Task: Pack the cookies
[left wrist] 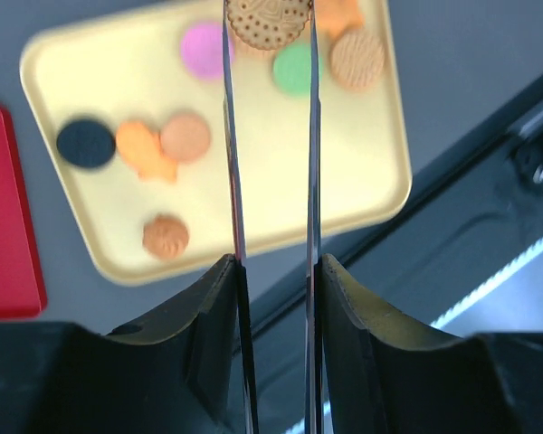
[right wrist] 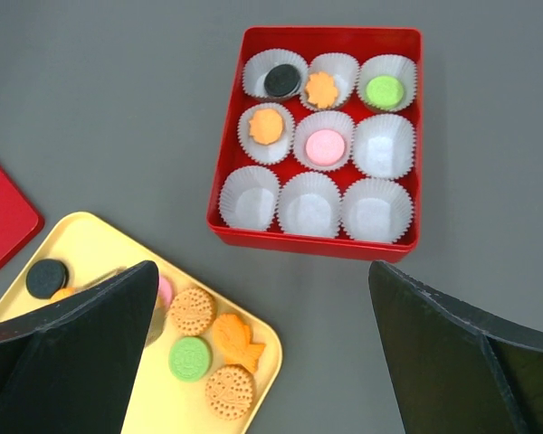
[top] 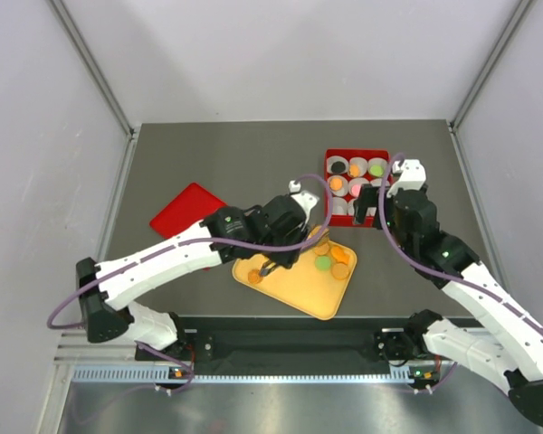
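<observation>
Starting at the left of the overhead view, a flat red lid point(top: 188, 210) lies on the grey tabletop point(top: 253, 154). Moving right to the yellow tray point(top: 299, 294) at centre-bottom, the left fingers point(left wrist: 312, 181) are clamped on a round tan cookie point(left wrist: 270, 25). It's pinched edge to edge between the two thin blades at the top of the left wrist view, over the blurred tray. Its face carries a stamped dotted pattern, and any lettering there is too fine to read.

Loose cookies on the tray below, left to right:
- a black one point(left wrist: 86, 143)
- an orange one point(left wrist: 143, 149) touching a pale round one point(left wrist: 185, 136)
- a tan one point(left wrist: 166, 236) nearer the edge
- then pink point(left wrist: 204, 50), green point(left wrist: 295, 68) and another tan point(left wrist: 357, 59)

Further right sits the red box point(right wrist: 330, 36) with nine white paper cups point(right wrist: 312, 206).
- **Top row:** black point(right wrist: 281, 80), orange point(right wrist: 321, 89), green point(right wrist: 385, 91).
- **Middle row:** orange point(right wrist: 265, 126), then pink point(right wrist: 325, 146).

Far right, the right fingers point(right wrist: 81, 353) are spread wide and grasp nothing, hanging above the front right part of the box.
</observation>
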You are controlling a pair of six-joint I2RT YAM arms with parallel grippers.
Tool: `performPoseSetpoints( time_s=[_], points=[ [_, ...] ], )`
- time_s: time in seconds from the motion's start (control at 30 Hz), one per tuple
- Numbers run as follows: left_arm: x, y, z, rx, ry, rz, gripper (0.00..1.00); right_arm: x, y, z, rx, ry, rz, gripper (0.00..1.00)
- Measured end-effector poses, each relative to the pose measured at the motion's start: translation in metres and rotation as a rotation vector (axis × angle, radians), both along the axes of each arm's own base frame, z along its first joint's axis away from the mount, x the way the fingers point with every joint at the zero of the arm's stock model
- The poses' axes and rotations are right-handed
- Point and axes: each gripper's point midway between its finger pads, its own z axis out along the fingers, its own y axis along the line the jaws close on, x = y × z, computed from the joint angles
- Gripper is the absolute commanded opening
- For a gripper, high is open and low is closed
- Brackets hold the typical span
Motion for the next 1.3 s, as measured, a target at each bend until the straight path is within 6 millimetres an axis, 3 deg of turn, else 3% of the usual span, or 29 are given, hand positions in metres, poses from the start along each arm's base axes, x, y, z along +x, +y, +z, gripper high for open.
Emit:
performPoseSetpoints(
  time_s=[0.13, 0.27, 0.47, 0.67, 0.83, 0.93, 1.3],
  points=[
    [0.035, -0.035, 0.007, -0.065, -0.068, 0.022, 0.39, -0.006, -0.013, 0.009, -0.001, -0.027, -0.041, 1.00],
    [0.078, -0.066, -0.004, -0.123, -0.093, 0.054, 0.38, -0.018, -0.031, 0.025, 0.016, -0.075, -0.084, 1.00],
    [0.145, -0.138, -0.017, -0.217, -0.153, 0.041, 0.38, -0.032, -0.046, 0.051, 0.042, -0.126, -0.118, 1.00],
    [0.178, -0.185, -0.048, -0.240, -0.159, 0.006, 0.38, -0.041, -0.057, 0.063, 0.046, -0.145, -0.139, 1.00],
    [0.187, -0.194, -0.081, -0.209, -0.143, -0.010, 0.40, -0.046, -0.064, 0.063, 0.035, -0.142, -0.159, 1.00],
    [0.190, -0.193, -0.090, -0.199, -0.140, -0.010, 0.40, -0.048, -0.066, 0.063, 0.030, -0.139, -0.163, 1.00],
    [0.204, -0.196, -0.078, -0.234, -0.174, 0.005, 0.46, -0.050, -0.068, 0.061, 0.027, -0.134, -0.163, 1.00]
  ],
)
